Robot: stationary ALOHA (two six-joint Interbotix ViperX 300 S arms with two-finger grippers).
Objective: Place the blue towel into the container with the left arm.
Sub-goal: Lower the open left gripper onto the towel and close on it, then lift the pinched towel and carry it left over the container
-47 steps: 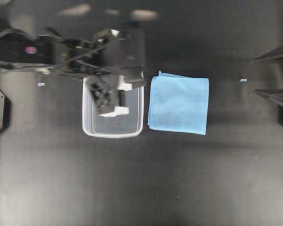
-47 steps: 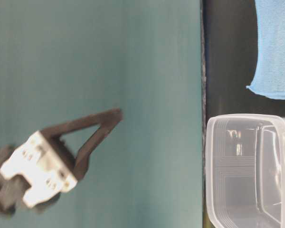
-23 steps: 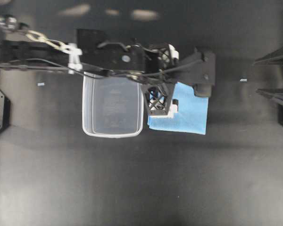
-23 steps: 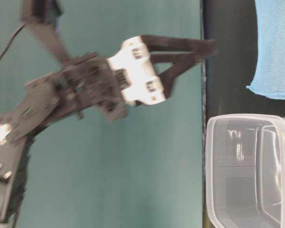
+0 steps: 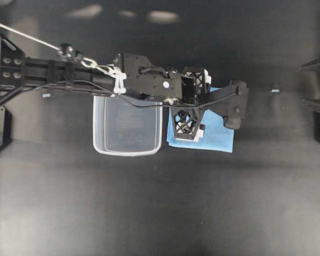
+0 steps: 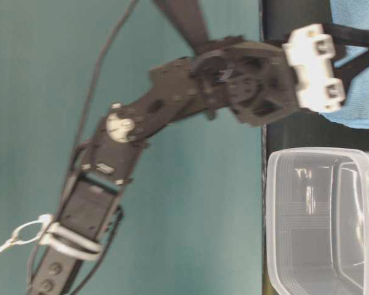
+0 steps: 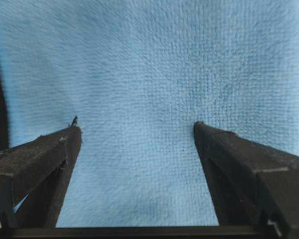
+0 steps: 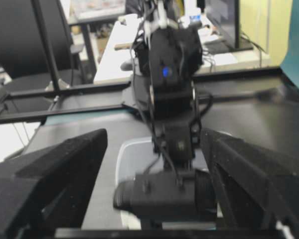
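The left arm (image 5: 96,80) reaches across from the left of the overhead view, over the far edge of the container (image 5: 128,125), to a position above the blue towel (image 5: 216,136). The left gripper (image 7: 134,132) points down at the cloth; its fingers (image 7: 55,147) are spread wide with towel surface visible between them, gripping nothing. Whether the tips touch the cloth cannot be told. The blue towel lies flat on the black desk (image 5: 149,213), just right of the container and outside it. The container stands upright. The right gripper (image 8: 154,144) sits at the right edge of the desk, fingers (image 8: 65,159) released and parted, facing the left arm.
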